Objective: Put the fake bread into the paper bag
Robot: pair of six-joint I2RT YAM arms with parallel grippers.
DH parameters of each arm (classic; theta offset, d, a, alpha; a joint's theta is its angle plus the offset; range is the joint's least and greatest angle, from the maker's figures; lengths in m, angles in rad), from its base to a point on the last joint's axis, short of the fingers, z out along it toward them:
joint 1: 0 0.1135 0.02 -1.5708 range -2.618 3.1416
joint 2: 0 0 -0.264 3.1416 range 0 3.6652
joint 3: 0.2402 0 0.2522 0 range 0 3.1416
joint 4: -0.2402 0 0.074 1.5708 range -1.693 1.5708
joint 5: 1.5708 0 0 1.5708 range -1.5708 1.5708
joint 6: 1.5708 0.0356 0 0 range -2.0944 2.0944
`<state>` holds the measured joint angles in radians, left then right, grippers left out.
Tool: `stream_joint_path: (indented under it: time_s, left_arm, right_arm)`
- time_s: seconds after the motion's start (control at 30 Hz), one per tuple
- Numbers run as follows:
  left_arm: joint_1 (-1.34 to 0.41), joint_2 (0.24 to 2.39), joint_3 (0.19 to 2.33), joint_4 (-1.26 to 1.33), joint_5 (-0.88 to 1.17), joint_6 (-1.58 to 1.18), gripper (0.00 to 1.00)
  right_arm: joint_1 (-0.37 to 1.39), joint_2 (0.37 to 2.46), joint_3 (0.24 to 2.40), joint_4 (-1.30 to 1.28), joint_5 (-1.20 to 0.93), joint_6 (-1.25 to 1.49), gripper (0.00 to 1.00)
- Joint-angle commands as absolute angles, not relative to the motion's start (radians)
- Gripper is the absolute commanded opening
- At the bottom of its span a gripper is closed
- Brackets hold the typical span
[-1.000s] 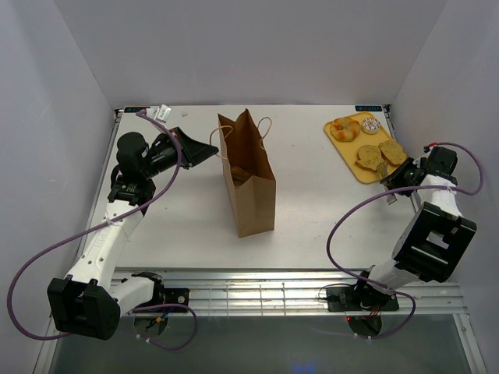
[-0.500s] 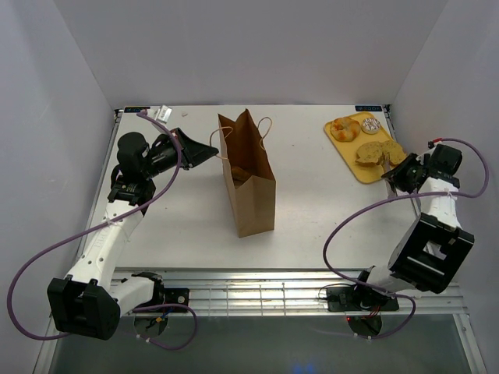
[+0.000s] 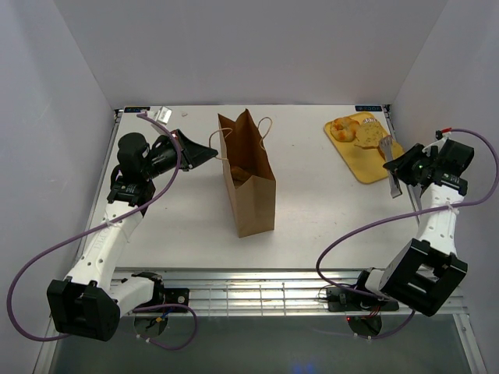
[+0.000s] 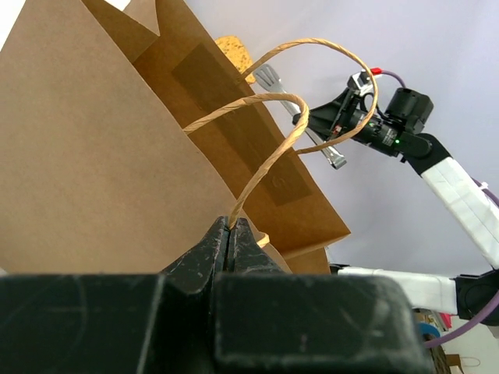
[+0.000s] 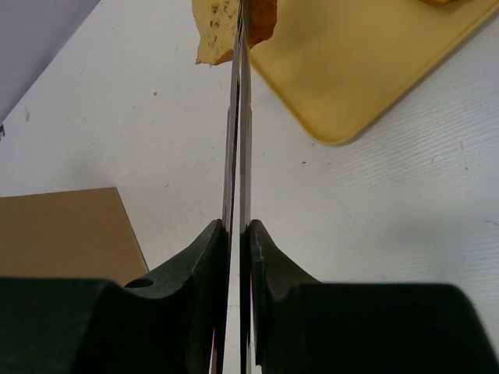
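Over white table (image 5: 101,117), tongs (image 5: 238,117) in right end effector (image 5: 239,234) pinch bread slice (image 5: 222,23).

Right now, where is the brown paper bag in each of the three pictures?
Top view: paper bag stands mid-table.
Left wrist view: it fills the left and middle, its handle pinched by the left hand.
Right wrist view: only a corner, bottom left.
Shared landmark: the bread slice held in tongs.

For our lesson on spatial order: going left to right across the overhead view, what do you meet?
left gripper → paper bag → yellow tray → right gripper
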<state>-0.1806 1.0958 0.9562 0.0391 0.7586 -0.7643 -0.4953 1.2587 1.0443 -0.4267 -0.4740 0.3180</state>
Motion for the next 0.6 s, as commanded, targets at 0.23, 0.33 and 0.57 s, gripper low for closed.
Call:
stream_joint_path:
  time_s: [0.23,0.33,0.57]
  left_arm:
    - [-0.184,1.062,0.977,0.006,0.732,-0.752,0.00]
    - [-0.184,1.054,0.979,-0.031,0.719,-0.747,0.00]
    - [-0.184,1.049,0.988,-0.060,0.698,-0.738,0.00]
  right_arm:
    - [-0.425,1.094,1.224,-0.503,-0.624,0.403,0.08]
    - [-0.381,1.055,1.303,-0.523,-0.656,0.443,0.08]
    - [-0.233,1.011,1.474,-0.557,-0.706,0.546,0.08]
